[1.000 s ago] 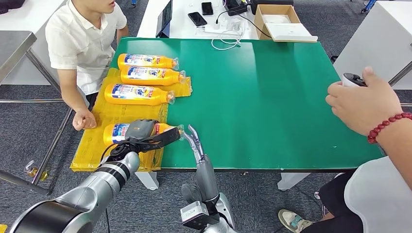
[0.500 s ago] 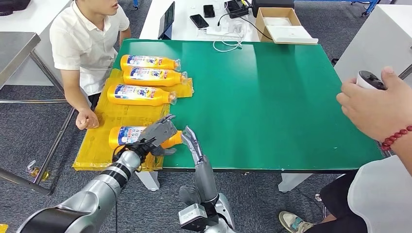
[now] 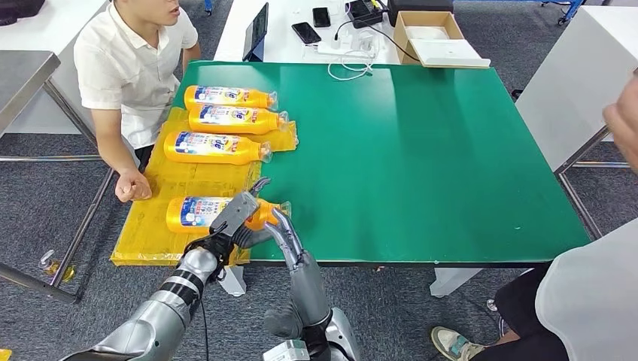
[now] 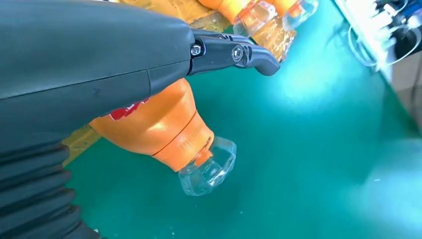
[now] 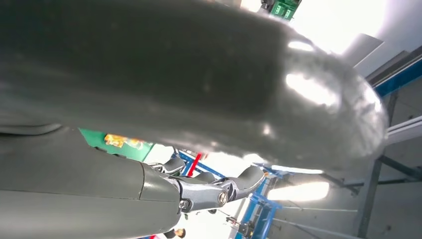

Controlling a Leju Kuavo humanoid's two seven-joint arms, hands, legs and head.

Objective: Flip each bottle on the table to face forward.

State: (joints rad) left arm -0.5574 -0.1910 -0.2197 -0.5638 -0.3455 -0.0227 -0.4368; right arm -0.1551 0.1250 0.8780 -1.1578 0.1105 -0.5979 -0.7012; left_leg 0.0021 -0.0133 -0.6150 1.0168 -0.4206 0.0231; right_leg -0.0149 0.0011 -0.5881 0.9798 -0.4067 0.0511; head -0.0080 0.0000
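Left to right: a seated person in a white shirt (image 3: pixel 132 64) has a fist on the crinkled yellow plastic sheet (image 3: pixel 162 184) at the left edge of the green worktop (image 3: pixel 421 150). Three orange plastic bottles with blue-white labels (image 3: pixel 226 120) lie in a row on the sheet's far part, caps pointing right.

The nearest orange bottle with a clear faceted cap (image 3: pixel 203 213) lies on the sheet near the front edge. Our left robot hand (image 3: pixel 239 214) hovers open above its neck end, holding nothing. Our right robot hand (image 3: pixel 280 226) hovers well above the table, higher than the cap, fingers extended and apart, holding nothing.

Risks as we see them:
- bottle is round and smooth, could roll or slip out mid-flip
- it lies close to the front edge, may drop off
- sheet may drag along
- both hands may collide
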